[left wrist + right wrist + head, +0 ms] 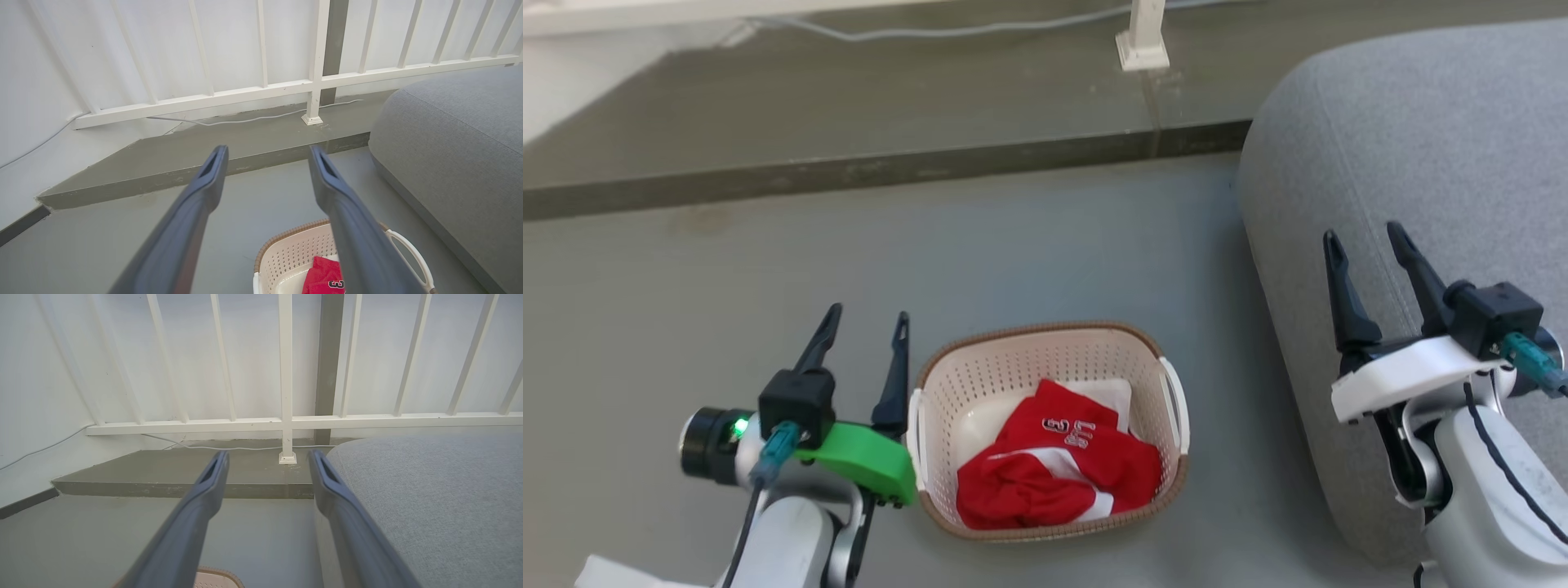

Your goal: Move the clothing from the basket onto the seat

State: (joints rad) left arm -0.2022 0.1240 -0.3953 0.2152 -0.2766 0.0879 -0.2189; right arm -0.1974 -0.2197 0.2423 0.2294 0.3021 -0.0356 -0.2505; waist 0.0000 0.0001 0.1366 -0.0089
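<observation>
The clothing (1054, 465) lies crumpled inside the basket (1029, 351), whose long axis runs left to right in head view. The left gripper (867, 317) and right gripper (1364, 233) stand spread wide, holding nothing.

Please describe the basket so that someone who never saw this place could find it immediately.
Start at the large grey seat on the robot's right. On the grey floor just left of it stands the basket. It is cream-white perforated plastic with a brown woven-look rim, and crumpled red and white clothing lies inside.
</observation>
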